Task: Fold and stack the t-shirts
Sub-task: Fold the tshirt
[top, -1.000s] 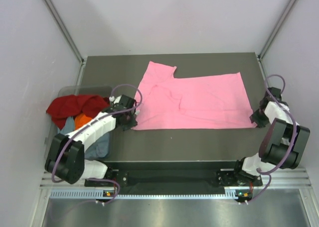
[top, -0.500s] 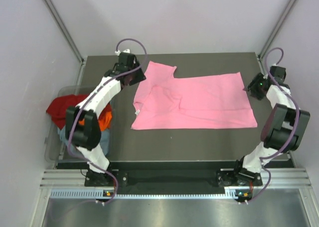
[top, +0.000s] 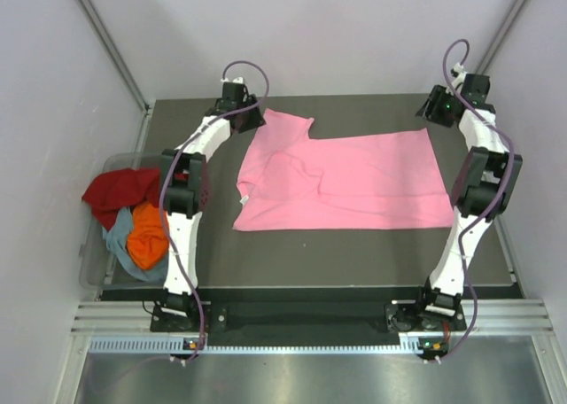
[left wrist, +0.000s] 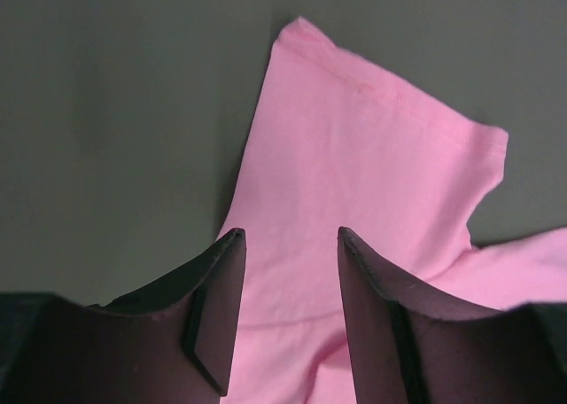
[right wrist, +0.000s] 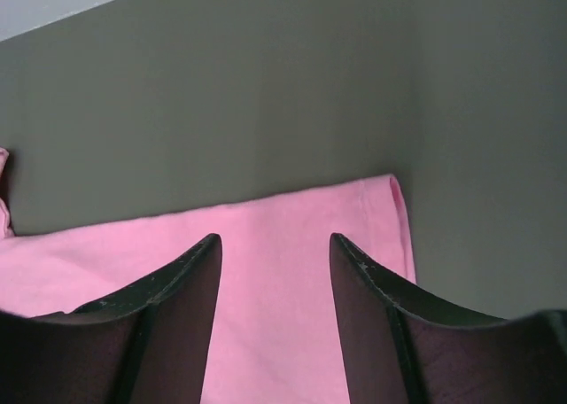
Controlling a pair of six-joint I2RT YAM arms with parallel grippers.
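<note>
Three crumpled t-shirts first, at the far left. Found them heaped in a clear bin (top: 89, 267) on the table at its left edge: dark red t-shirt (top: 120, 191) on the far side, orange t-shirt (top: 148, 237) nearer, grey-blue t-shirt (top: 115, 240) tucked beside and under the orange.

Next, traced the left arm, stretched out to the far side of the table. Saw the left gripper (top: 241, 119) at the far-left corner of the pink t-shirt (top: 354, 178), just beside its sleeve (top: 285, 125). From the left wrist, found the left gripper (left wrist: 291, 233) with jaws parted and nothing pinched, the sleeve (left wrist: 372, 129) showing through the gap and bare table to the left. Could not tell whether the fingertips touched the cloth.

Saw the pink t-shirt spread mostly flat across the middle of the table, lightly wrinkled near its left half, with a small white label (top: 243, 198) at its near-left edge.

Lastly, saw the right gripper (top: 440, 108) at the far-right corner of the same shirt. From the right wrist, found the right gripper (right wrist: 274, 237) likewise spread apart and empty, with the pink t-shirt (right wrist: 283, 280) and its corner under and between the fingers. Could not judge contact there either.
</note>
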